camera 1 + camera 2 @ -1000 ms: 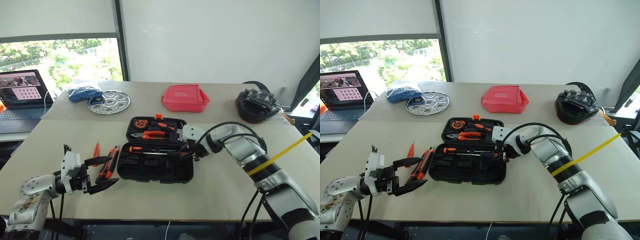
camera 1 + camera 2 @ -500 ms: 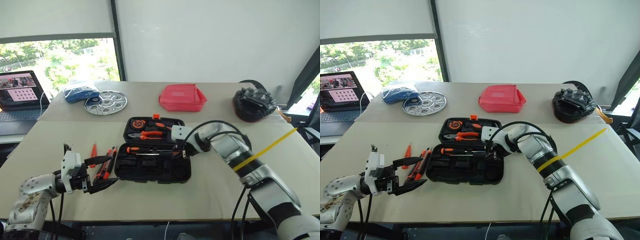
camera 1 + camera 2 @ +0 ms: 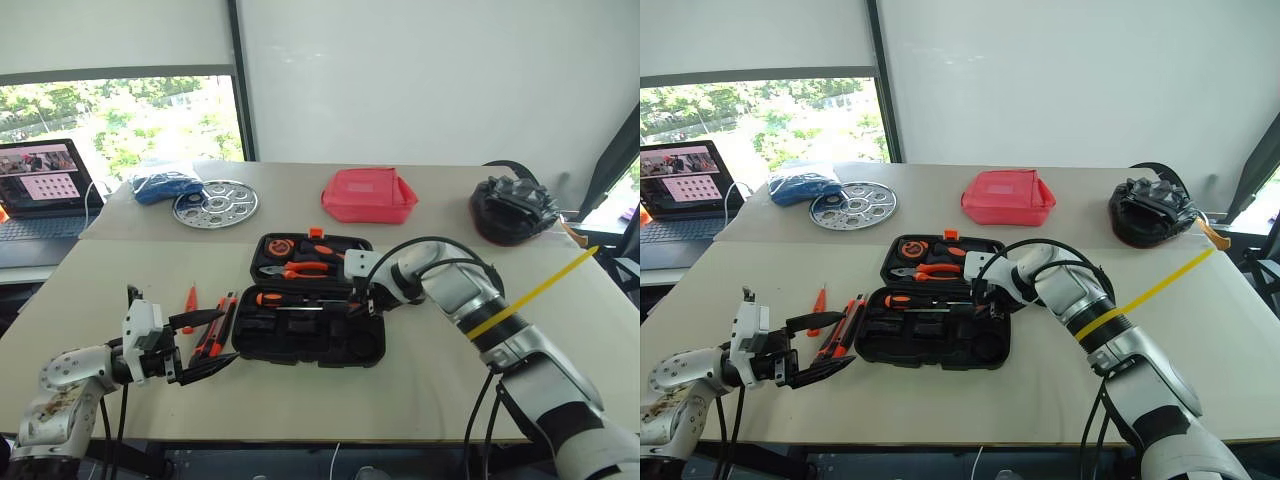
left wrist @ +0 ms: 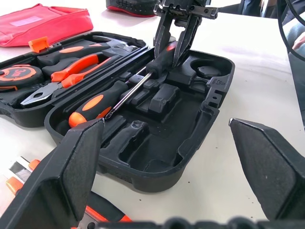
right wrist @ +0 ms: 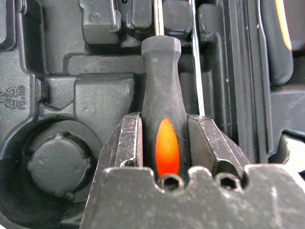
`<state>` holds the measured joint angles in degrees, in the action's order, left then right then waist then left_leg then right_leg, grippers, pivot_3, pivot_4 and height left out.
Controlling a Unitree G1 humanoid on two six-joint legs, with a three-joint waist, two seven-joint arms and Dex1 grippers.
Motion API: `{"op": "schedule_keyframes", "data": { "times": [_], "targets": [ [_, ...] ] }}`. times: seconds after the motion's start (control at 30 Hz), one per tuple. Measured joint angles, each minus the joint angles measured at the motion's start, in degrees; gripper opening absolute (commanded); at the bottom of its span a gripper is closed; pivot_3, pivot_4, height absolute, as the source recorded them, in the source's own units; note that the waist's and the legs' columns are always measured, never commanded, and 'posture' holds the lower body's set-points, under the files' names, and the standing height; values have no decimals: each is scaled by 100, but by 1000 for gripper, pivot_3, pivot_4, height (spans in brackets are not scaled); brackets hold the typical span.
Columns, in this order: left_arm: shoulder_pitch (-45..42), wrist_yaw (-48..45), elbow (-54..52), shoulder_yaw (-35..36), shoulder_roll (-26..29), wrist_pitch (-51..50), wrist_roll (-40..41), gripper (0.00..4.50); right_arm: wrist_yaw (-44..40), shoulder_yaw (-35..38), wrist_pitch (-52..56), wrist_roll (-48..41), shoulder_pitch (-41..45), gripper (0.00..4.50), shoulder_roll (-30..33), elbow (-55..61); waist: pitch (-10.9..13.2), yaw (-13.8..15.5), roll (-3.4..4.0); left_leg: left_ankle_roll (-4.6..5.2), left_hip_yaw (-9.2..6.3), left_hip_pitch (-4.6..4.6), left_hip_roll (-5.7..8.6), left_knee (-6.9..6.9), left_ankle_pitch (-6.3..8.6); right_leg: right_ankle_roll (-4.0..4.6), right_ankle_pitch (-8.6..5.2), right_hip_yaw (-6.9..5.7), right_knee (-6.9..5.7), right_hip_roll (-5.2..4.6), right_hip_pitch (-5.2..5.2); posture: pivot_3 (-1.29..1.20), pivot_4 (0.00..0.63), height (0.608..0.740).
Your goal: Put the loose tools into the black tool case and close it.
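The black tool case point(image 3: 300, 345) lies open in the middle of the table. My right gripper point(image 3: 361, 299) is shut on the black-and-orange handle of a screwdriver point(image 5: 161, 95), whose shaft slants down into the moulded slots point(image 4: 164, 98). A second screwdriver point(image 3: 272, 298) rests in the tray beside it. Left of the case lie the utility knife point(image 3: 212, 338) and the slim orange tester screwdriver point(image 3: 190, 297). My left gripper point(image 3: 205, 343) hovers open at the table's front left, close to the knife and pointing towards the case.
The lid half holds orange-handled pliers point(image 3: 300, 268) and a round orange-and-black tool point(image 3: 278, 247). Further back stand a red pouch point(image 3: 370, 195), a black-grey bundle point(image 3: 515, 212), a metal disc point(image 3: 217, 202), a blue bag point(image 3: 165, 186) and a laptop point(image 3: 45, 190).
The head views swayed sideways and back. My right gripper keeps its hold on the screwdriver and has tipped a little over the tray. The left gripper has stayed put.
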<state>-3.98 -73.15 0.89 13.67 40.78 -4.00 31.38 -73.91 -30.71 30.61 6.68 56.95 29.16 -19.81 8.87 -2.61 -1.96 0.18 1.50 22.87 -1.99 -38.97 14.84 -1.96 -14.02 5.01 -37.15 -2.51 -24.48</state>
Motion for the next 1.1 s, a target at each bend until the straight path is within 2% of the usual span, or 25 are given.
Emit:
{"op": "schedule_keyframes", "data": {
  "times": [0.07, 0.13, 0.3, 0.5, 0.57, 0.6, 0.8, 0.87, 1.1],
  "targets": [
    [-6, 0, 4, 0, 0, 0, -8, 4500, 0, 0, 0, 0, -6, 1024, 0, -7, 0, 0, 0, 0, 0, 0, 0, 0, 0, 0, 0, 0, 0, 0, 0, 0, 150, 740],
    [-19, 0, 10, 0, 0, 0, -26, 4500, 13, 14, -20, -11, -15, 2027, -12, -50, 0, 0, 0, 0, 0, 0, 0, 0, 0, 0, 0, 0, 0, 0, 0, 0, 150, 740],
    [-26, 4, 12, 1, 2, 1, -52, 4500, -10, 275, -218, -122, -20, 3445, 5, -161, 0, -8, 0, 0, 0, -1, -1, 2, 0, 0, 0, 0, 1, 2, 0, 0, 150, 740],
    [-26, 2, 32, 5, 38, 1, -54, 4500, -733, 650, 12, -828, 47, 3445, 142, 295, 4, 0, 6, 0, -2, 1, -3, 2, 0, 0, 0, -2, 0, 1, -2, 0, 150, 740],
    [-26, 2, 103, 12, 51, 1, -54, 4500, -866, 694, 113, -954, 124, 2887, 208, 401, 4, 6, 6, 0, -2, -1, -2, 2, 0, 0, 0, -3, 2, 0, 1, 0, 150, 740],
    [-26, 3, 131, 15, 51, 1, -57, 4500, -868, 713, 137, -990, 142, 2754, 194, 423, 4, 6, 6, 0, -2, -1, -2, 1, 0, 0, 0, -4, 2, 0, 1, 0, 150, 740],
    [-104, 38, 147, 6, 50, 2, -84, 4500, -272, 657, -278, -794, 125, 597, -307, -9, 4, 0, 6, -1, 0, 0, -2, 2, 0, 1, 1, -7, 0, 0, -2, 0, 150, 740],
    [-102, 47, 147, 6, 51, 2, -93, 4500, -134, 598, -470, -672, 82, 19, -354, -216, 4, 3, 6, -1, 0, 2, -1, 2, 0, 1, 1, -9, 2, -3, -2, 0, 150, 740],
    [-64, 79, 143, 9, 51, 2, -96, 4500, 24, 440, -733, -450, 62, 19, -460, -609, 4, 4, 6, -1, -2, 2, -1, 2, 0, 1, 1, -11, 1, -3, -3, 0, 150, 740]
  ]
}}
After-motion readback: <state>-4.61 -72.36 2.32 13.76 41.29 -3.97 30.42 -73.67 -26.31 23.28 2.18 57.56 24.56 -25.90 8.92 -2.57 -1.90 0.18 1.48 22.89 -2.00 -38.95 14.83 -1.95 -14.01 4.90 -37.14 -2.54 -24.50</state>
